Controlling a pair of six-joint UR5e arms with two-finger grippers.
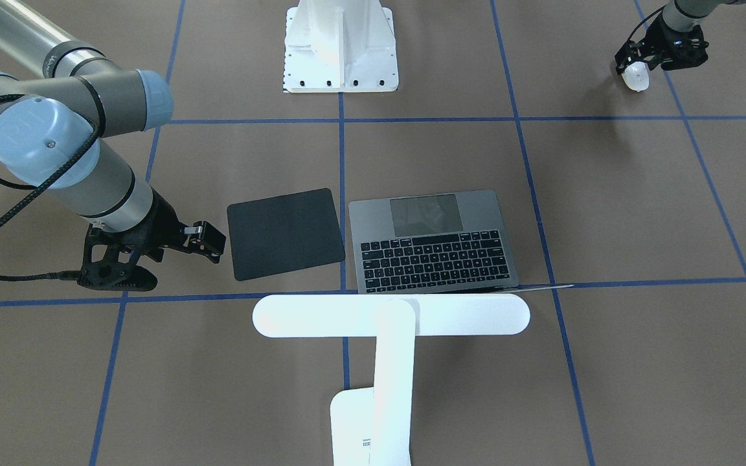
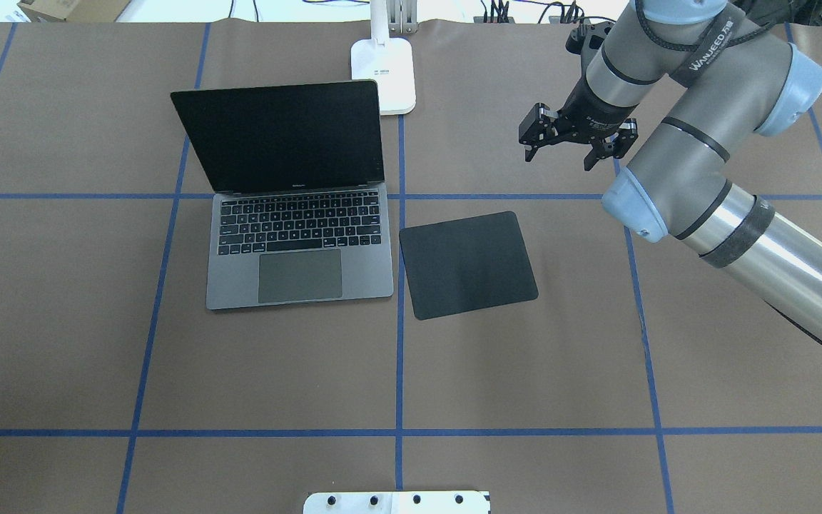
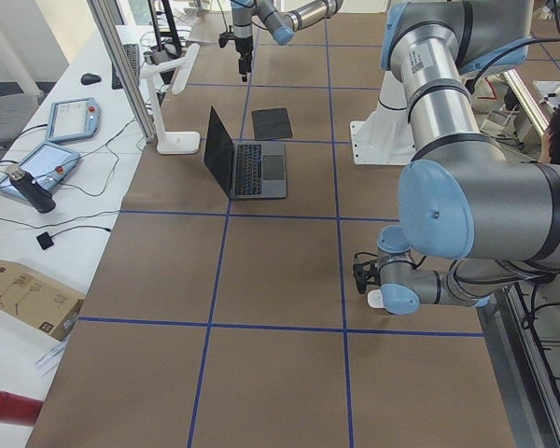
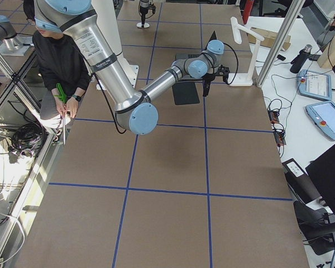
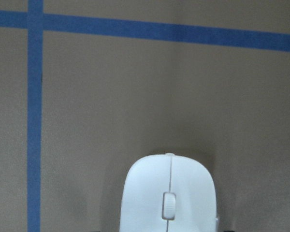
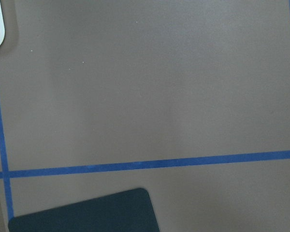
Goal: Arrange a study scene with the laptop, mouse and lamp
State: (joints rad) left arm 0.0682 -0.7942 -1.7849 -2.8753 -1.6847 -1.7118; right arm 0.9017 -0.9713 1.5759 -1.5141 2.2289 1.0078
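In the front view's upper right we see the left gripper (image 1: 637, 66) closing around the white mouse (image 1: 636, 79) — well apart from the open laptop (image 1: 434, 243) at centre; the right gripper (image 2: 559, 158) hangs, fingers spread.

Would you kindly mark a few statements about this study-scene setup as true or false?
1. The slim space-grey metal laptop stands open. True.
2. The glossy white oval mouse lies on the flat black rectangular pad. False: it is at the left gripper, far from the pad.
3. The white T-shaped desk lamp stands on the laptop's far side from the robot. True.
4. The right gripper holds the pad. False: its fingers are open and empty, near the pad.
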